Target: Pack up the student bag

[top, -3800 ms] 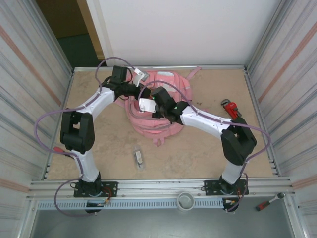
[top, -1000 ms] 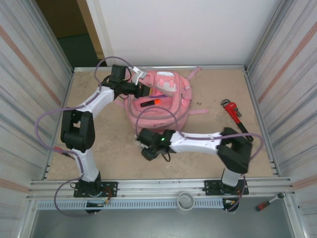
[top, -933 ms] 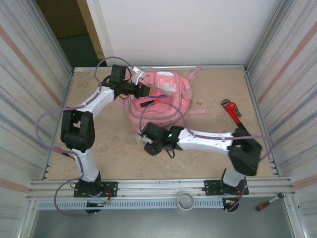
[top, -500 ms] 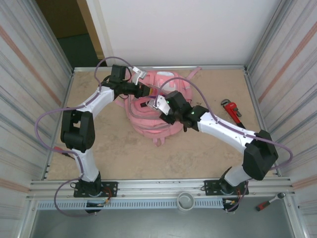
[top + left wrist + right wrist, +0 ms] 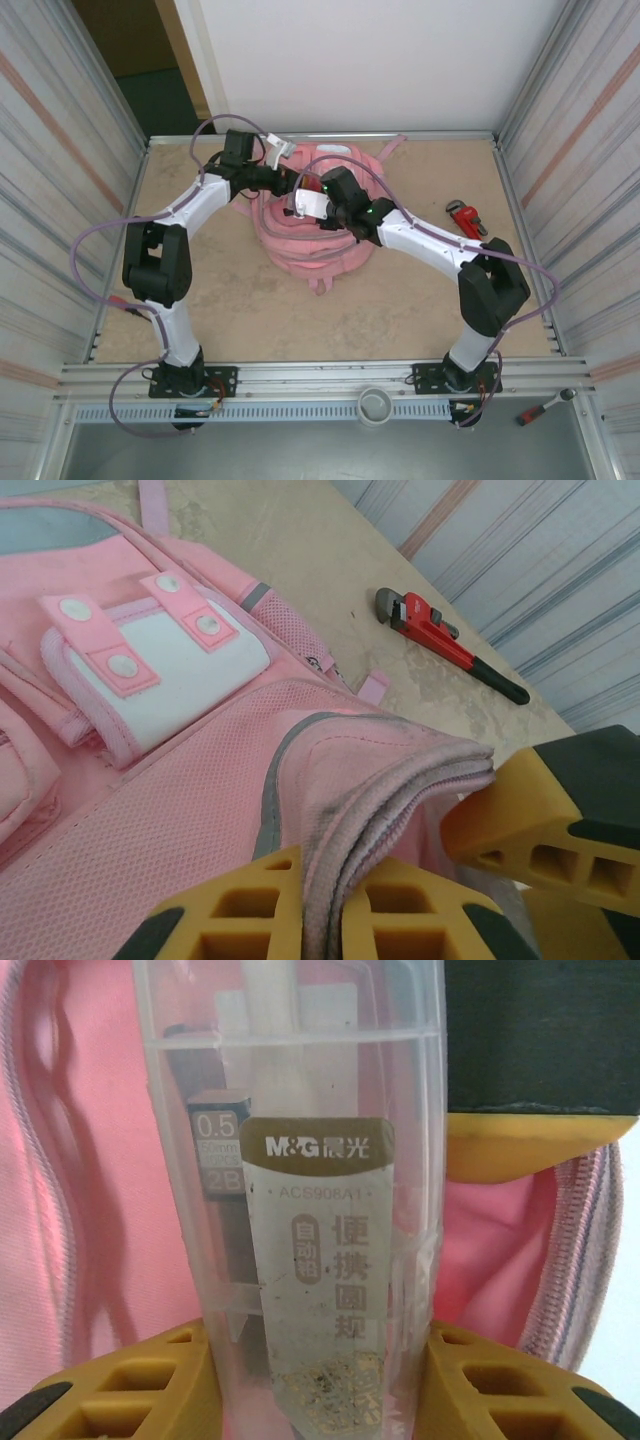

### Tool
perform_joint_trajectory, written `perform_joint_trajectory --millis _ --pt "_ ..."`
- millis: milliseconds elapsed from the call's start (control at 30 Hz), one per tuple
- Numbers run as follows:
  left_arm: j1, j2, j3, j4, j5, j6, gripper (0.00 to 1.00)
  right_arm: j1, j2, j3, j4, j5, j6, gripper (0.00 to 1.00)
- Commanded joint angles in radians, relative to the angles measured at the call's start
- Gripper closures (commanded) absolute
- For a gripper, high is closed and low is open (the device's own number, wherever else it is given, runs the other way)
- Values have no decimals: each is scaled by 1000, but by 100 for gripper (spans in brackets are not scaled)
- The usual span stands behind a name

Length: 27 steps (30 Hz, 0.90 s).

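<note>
The pink student bag (image 5: pixel 322 252) lies in the middle of the table with its top pocket held open. My left gripper (image 5: pixel 284 181) is shut on the bag's grey-pink zip edge (image 5: pixel 400 780), lifting it; its yellow fingers (image 5: pixel 245 905) pinch the fabric from both sides. My right gripper (image 5: pixel 312 204) hovers at the bag's opening, right beside the left one, shut on a clear plastic stationery case (image 5: pixel 310 1210) with a brown M&G label. The case stands upright between the right fingers (image 5: pixel 150 1385), with the bag's pink lining (image 5: pixel 80 1160) behind it.
A red pipe wrench (image 5: pixel 465 217) lies on the table to the right of the bag, also seen from the left wrist as the wrench (image 5: pixel 440 640). Striped walls close both sides. A red-handled tool (image 5: pixel 541 407) rests outside the front rail.
The right arm has swung from the table in front of the bag up to the bag's opening, carrying the clear case. The left gripper has kept its hold on the zip edge.
</note>
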Motion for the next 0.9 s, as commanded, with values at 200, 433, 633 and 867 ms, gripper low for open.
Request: perform_joint_trajectory --millis 200,433,633,867 --pt "5 -23 80 25 26 -85 100 -17 9 -58 93 40 -170 68" --pt "5 -11 94 27 34 -92 100 -20 7 -81 126 19 -173 68" --pt "5 -19 87 31 56 -84 100 -22 61 -23 134 5 -194 62" --pt "5 -34 77 42 82 -87 100 -14 90 -3 206 81 -202 40"
